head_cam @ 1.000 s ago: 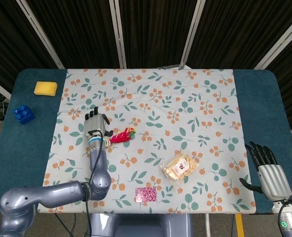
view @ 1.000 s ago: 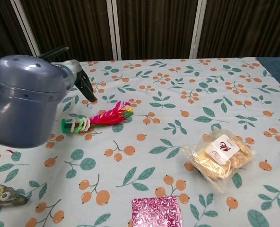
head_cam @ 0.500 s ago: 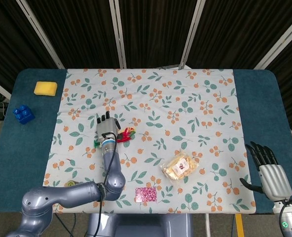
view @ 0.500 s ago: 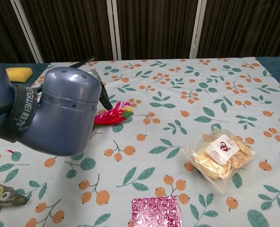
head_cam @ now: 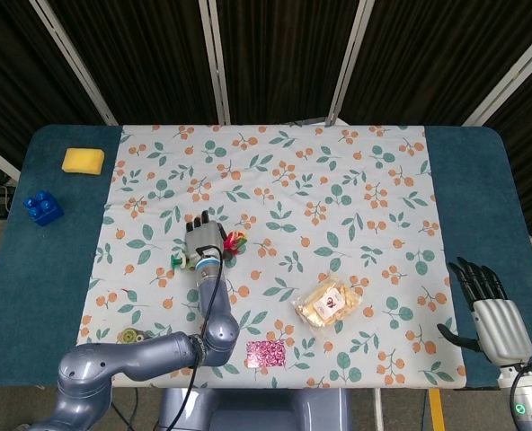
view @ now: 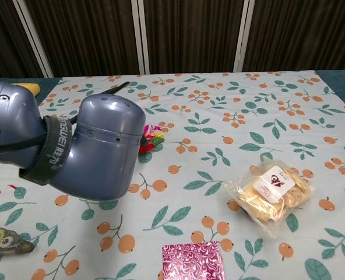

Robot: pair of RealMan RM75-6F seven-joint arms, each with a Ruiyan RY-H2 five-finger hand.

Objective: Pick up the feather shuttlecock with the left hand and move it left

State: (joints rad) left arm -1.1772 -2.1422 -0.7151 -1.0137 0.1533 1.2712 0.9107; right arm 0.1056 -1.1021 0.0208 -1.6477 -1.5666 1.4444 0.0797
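Fingers (head_cam: 201, 221): left hand (head_cam: 204, 241) spread, directly over feather shuttlecock (head_cam: 234, 241); grasp cannot be told.
Shuttlecock: on bench cloth, feathers toward 3 o'clock.
Right hand (head_cam: 489, 310): fingers apart, empty.

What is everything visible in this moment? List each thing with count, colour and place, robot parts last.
feather shuttlecock: 1, red and pink feathers with green base, left of cloth centre, mostly under the left hand
sponge: 1, yellow, far-left corner of the table
toy brick: 1, blue, left edge, nearer than the sponge
snack bag: 1, clear with yellowish pieces, right of centre, near side
foil packet: 1, shiny magenta, near edge of the cloth
tape dispenser: 1, grey-green, near-left
tablecloth: 1, pale with orange berries and green leaves, over the blue table
left hand: over the shuttlecock; grip not clear
right hand: near-right edge, holds nothing
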